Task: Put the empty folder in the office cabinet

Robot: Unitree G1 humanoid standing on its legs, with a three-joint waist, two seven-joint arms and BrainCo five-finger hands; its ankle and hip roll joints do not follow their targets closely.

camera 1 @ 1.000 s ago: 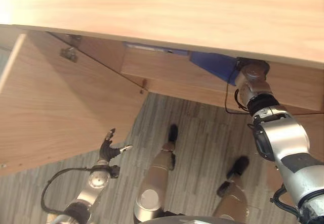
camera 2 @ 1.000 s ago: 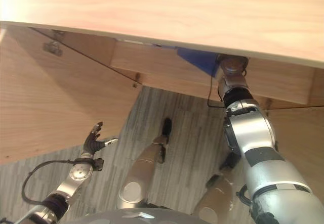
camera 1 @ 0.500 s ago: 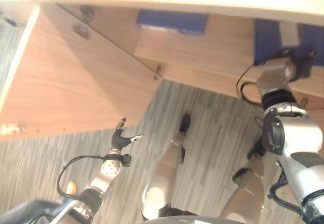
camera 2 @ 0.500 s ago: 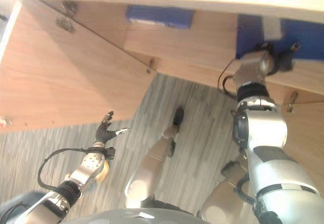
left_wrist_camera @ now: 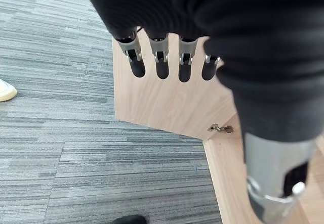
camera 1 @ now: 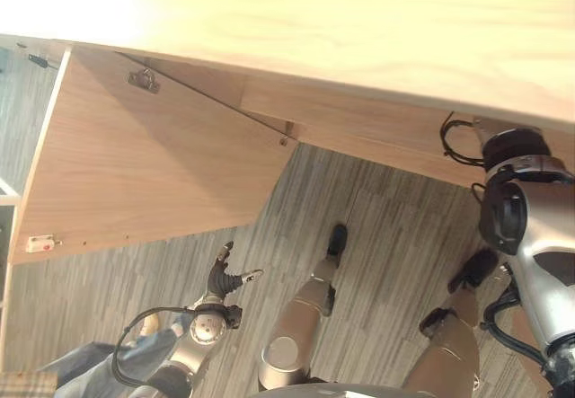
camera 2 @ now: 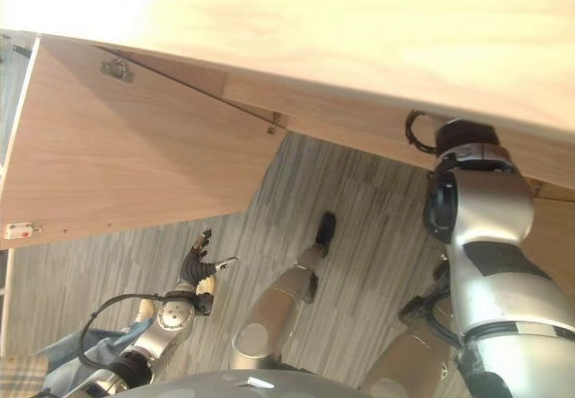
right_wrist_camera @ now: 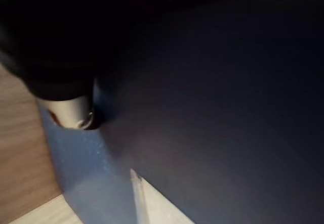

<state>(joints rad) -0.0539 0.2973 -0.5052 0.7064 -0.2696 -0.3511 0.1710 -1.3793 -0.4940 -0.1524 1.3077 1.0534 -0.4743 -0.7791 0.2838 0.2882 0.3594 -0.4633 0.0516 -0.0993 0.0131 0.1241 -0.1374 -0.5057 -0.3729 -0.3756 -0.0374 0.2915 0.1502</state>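
Blue folder [right_wrist_camera: 202, 107] lies against the right robot hand [right_wrist_camera: 71, 110], grip unclear; left robot hand [left_wrist_camera: 162, 57] hangs open, empty.

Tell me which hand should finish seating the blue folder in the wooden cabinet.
Right, probably. The right hand is already inside the wooden cabinet, up against the blue folder; its grip is too dark to read. The left hand hangs open, low over the grey carpet by the open cabinet door.
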